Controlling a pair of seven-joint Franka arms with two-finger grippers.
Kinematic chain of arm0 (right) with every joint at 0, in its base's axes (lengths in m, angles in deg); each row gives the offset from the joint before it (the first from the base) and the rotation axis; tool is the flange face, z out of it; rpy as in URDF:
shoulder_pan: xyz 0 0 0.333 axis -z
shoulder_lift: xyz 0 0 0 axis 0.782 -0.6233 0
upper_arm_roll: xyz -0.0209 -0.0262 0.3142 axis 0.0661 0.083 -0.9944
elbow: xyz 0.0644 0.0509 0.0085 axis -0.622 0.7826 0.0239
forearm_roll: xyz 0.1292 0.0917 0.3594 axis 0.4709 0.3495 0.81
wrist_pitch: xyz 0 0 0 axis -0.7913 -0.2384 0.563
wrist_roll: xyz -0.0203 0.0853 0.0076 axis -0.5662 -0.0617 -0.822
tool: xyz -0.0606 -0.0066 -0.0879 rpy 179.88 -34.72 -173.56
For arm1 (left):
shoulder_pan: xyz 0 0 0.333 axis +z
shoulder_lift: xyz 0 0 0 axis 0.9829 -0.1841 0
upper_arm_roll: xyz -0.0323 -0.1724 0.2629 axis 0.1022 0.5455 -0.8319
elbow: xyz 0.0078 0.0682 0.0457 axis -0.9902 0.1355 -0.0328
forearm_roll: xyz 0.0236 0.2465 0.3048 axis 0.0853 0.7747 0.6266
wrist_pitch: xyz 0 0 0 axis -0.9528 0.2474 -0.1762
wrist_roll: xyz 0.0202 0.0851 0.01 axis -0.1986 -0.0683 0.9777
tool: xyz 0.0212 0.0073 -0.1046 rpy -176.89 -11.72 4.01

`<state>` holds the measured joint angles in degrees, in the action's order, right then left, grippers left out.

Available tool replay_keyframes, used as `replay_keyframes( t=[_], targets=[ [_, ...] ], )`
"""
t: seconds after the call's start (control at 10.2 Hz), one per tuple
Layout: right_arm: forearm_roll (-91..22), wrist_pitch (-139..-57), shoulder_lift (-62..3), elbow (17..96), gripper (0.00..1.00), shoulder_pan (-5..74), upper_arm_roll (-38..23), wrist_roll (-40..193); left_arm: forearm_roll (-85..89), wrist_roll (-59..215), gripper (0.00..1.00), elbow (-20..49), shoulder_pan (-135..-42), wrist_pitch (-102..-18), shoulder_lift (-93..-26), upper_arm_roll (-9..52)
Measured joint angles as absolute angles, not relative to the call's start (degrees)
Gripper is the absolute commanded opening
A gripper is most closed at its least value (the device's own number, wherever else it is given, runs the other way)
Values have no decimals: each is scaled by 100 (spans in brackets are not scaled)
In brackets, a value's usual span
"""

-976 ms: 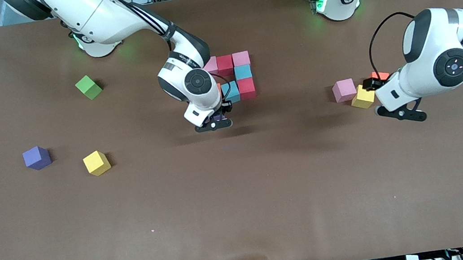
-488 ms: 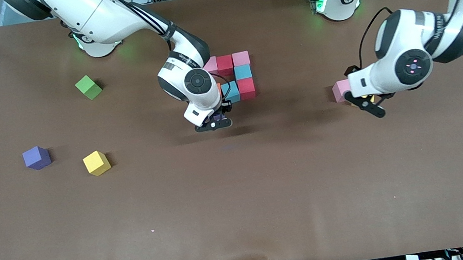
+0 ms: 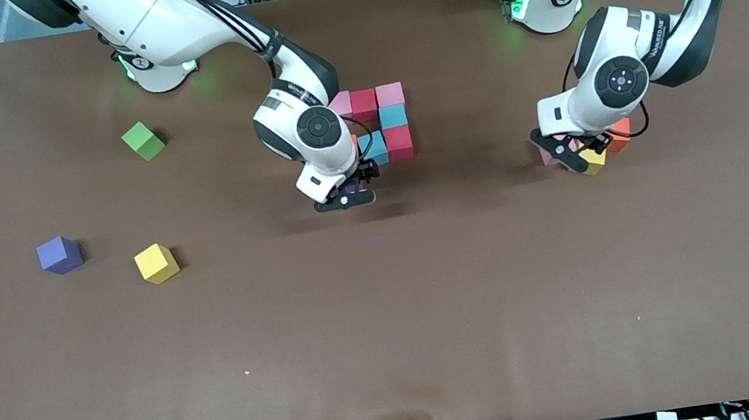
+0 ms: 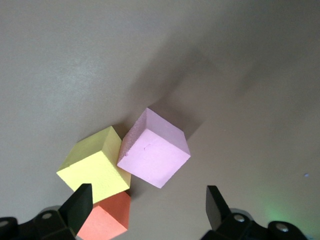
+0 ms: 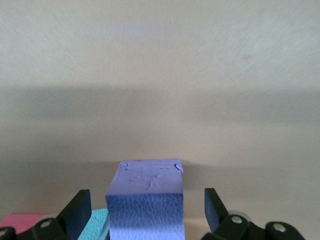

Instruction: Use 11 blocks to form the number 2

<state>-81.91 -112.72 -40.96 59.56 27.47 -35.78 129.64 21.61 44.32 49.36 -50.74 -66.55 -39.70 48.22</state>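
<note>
Both grippers' fingers (image 5: 79, 209) spread wide

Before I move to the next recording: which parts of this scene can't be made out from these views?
- Front view: the right gripper and wrist cover part of the number 2, so its row nearest the camera cannot be counted.
- Front view: the left gripper covers most of the pink block.
- Left wrist view: the orange block is cut off by the edge.
- Right wrist view: the purple block is cut off.

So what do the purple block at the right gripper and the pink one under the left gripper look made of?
Purple block: likely soft foam, matte, with a finely creased, pebbled skin and a nicked top edge. Pink block: apparently the same foam, matte, with a grainy side face and no glare.
</note>
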Motion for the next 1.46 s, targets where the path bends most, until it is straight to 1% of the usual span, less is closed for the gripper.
replay_keyframes(
  t=[0.2,0.29,0.59,0.78,1.17,1.27,1.46],
  targets=[
    [-8189,-10947,-3646,5932,100,2998,-3560,12955,2161,3413,100,5389,-4916,-7540,-3865,4823],
    [-8189,-10762,-3469,5933,100,3235,-3556,12778,2161,2952,100,5509,-4830,-7795,-3853,4828],
    [-8190,-10188,-3277,5944,100,4273,-3511,11193,2201,2382,100,5645,-4792,-8170,-3843,5020],
    [-8191,-10141,-3276,5976,100,4993,-3486,9913,2547,2342,100,5804,-4797,-8450,-3845,5102],
    [-8239,-10132,-3279,6022,100,6173,-3462,7862,2892,2321,100,5961,-4789,-8554,-3917,5110],
    [-8433,-10186,-3284,6075,100,6359,-3458,7546,2956,2320,100,5986,-4788,-8568,-3965,5110],
    [-9124,-10586,-3316,6292,100,6599,-3450,7409,3049,2303,100,6013,-4787,-8584,-4085,5109]
  ],
)
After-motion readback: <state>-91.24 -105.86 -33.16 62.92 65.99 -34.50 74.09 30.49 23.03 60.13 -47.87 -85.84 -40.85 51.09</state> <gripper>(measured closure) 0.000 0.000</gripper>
